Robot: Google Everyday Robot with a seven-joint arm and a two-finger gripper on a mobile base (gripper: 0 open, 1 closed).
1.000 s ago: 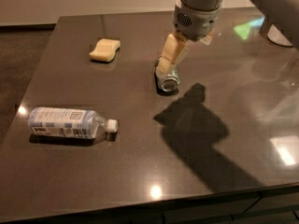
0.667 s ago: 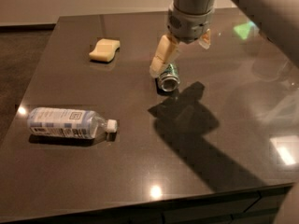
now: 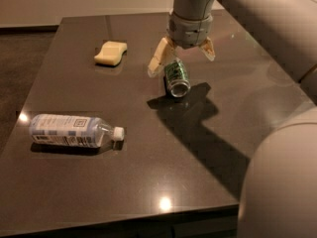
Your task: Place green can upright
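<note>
Your green can (image 3: 176,76) lay on its side on the dark counter (image 3: 148,192), just above the middle of the frame. Its silver end faced the lower edge of the picture, and its dark green patterned body ran back toward the top. Whether the can was opened could not be told from that end.

At the lower left you had a clear plastic water bottle (image 3: 67,131), also on its side. Its white cap (image 3: 118,132) pointed right, and its label faced up. What was inside it could not be made out. A yellow sponge (image 3: 111,52) sat at the upper left, well apart from both containers.

Your claw (image 3: 182,62) hung right over the far part of the can, pointing down, with its jaws spread wide. One of its tan fingers (image 3: 157,61) stood just left of the can's body, and the other was up to the right. Whether either finger touched the can could not be seen. The grey arm (image 3: 257,19) came in from the upper right corner and dropped to the wrist above the can. Its shadow (image 3: 198,128) fell on the counter toward the lower right.
</note>
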